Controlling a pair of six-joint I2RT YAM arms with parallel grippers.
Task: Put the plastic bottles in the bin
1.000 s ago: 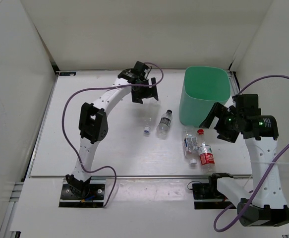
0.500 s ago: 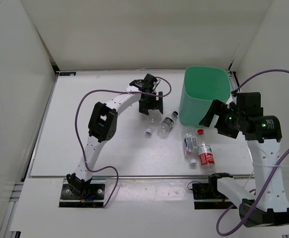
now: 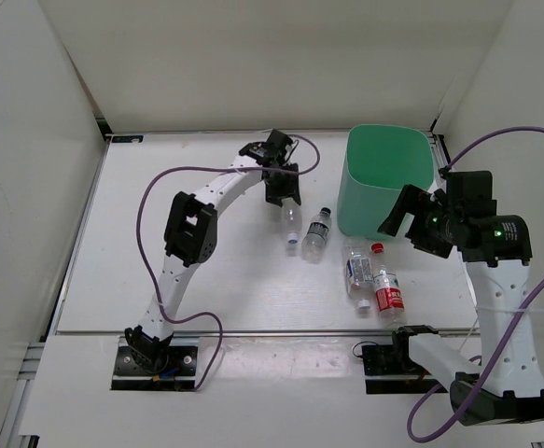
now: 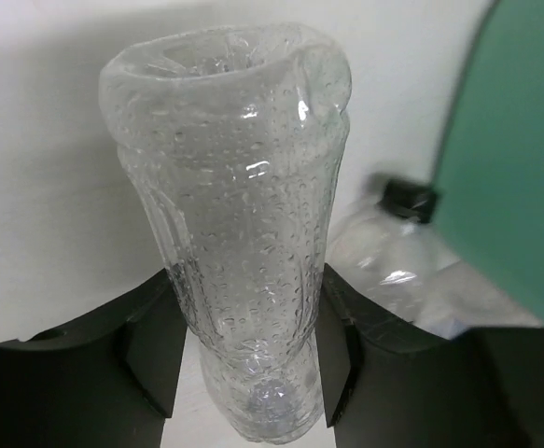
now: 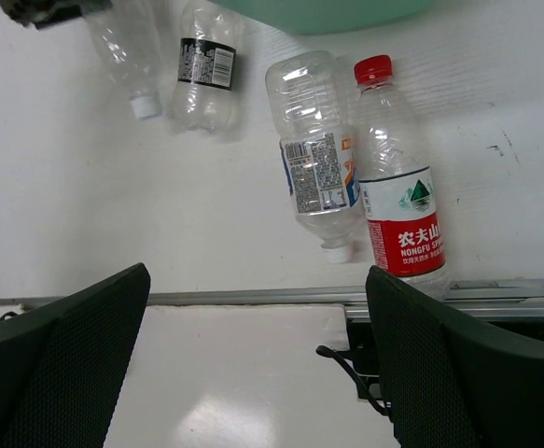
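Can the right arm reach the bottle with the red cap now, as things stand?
Probably yes: the open right gripper hovers near the red-capped bottle, which lies uncovered. The white-capped bottle beside it may crowd one finger.

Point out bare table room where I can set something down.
Crowded: in front and left of the bin, three bottles lie and the left gripper clamps a fourth bottle. Bare: the table left of the left arm, and the near strip between that arm and those bottles.
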